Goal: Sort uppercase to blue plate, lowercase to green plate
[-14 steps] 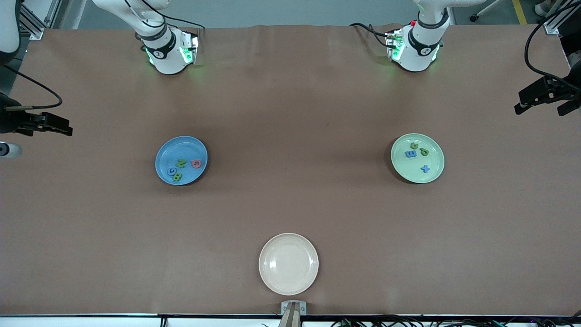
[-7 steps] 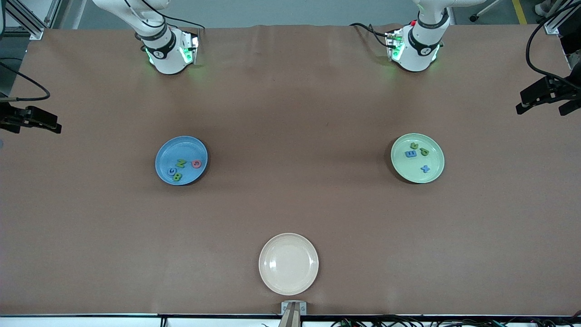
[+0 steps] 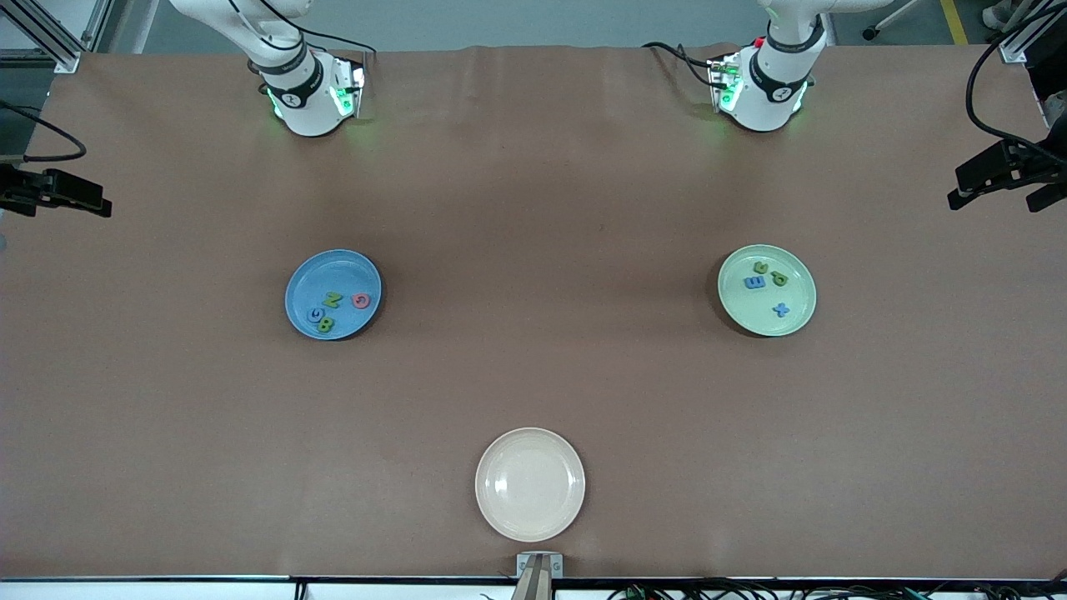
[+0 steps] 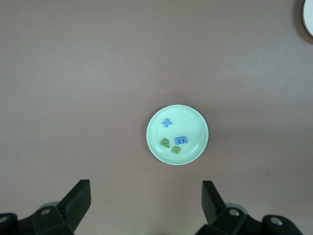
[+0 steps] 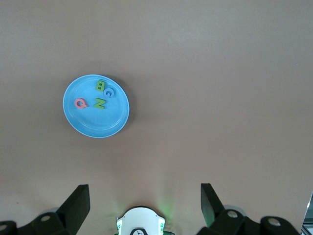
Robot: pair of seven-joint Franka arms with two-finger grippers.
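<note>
I see both claws released, left claw [image 4: 144, 205] high over green plate [image 4: 199, 122], right claw [image 5: 142, 205] near blue plate [image 5: 117, 122]; foam letters look light, squashy—pinch across edges.

Only readable characters are the foam letters themselves. On the blue plate [image 3: 302, 285]: red Q [image 3: 361, 300], green N [image 3: 333, 299], blue G [image 3: 315, 314], green B [image 3: 326, 324]. On the green plate [image 3: 800, 317]: blue m [image 3: 754, 282], blue x [image 3: 780, 309], green n [image 3: 761, 267], green p [image 3: 779, 279]. No labels or brand marks legible elsewhere.
</note>
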